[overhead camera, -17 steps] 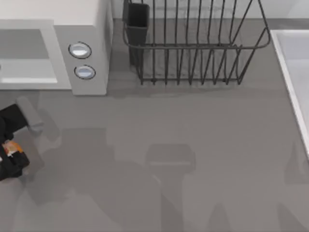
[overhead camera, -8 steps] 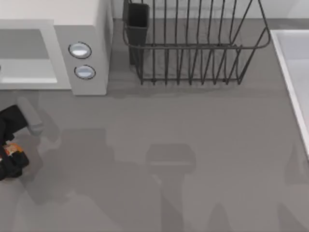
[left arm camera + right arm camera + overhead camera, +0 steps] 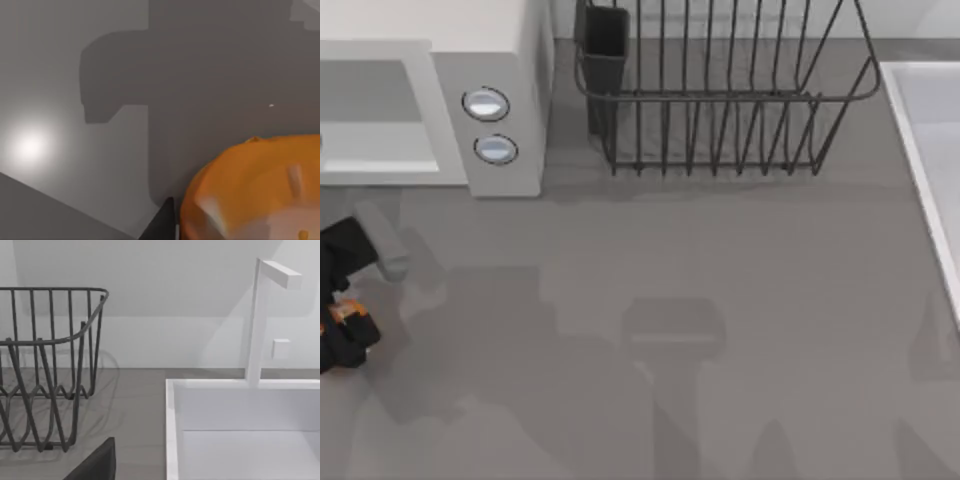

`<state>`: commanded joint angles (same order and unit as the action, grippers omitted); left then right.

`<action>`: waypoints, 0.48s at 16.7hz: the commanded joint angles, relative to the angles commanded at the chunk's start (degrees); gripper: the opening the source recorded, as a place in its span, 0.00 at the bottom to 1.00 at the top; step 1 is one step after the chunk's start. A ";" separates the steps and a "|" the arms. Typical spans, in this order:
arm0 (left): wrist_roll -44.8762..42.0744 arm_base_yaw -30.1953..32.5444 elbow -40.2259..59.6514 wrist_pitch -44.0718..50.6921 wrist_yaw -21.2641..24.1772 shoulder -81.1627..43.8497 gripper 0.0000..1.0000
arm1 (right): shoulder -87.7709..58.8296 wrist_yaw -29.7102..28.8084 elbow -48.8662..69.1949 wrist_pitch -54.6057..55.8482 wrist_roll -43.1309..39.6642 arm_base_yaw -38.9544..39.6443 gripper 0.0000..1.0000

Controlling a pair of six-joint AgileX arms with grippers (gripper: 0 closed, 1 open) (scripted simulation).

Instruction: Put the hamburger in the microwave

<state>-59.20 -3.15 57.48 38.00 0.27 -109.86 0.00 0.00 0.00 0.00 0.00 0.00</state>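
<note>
Left tool [image 3: 340,325] grips hamburger [image 3: 260,192], wrist cam closeup.

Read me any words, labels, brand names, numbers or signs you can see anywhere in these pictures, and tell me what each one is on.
There are none.
The microwave has two plain knobs with no markings.
The hamburger, held in the left hand, carries no lettering.
The dish rack and the sink are unmarked too.

Matt grey table [image 3: 740,300], black wire rack [image 3: 720,100], glossy orange hamburger [image 3: 260,195].
</note>
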 joint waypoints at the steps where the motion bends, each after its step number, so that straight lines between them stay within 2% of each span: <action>1: 0.00 0.00 0.00 0.00 0.00 0.00 0.00 | 0.00 0.00 0.00 0.00 0.00 0.00 1.00; 8: 0.78 0.11 5.34 10.31 1.08 5.95 0.00 | 0.00 0.00 0.00 0.00 0.00 0.00 1.00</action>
<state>-58.42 -3.04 62.82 48.31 1.35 -103.92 0.00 0.00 0.00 0.00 0.00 0.00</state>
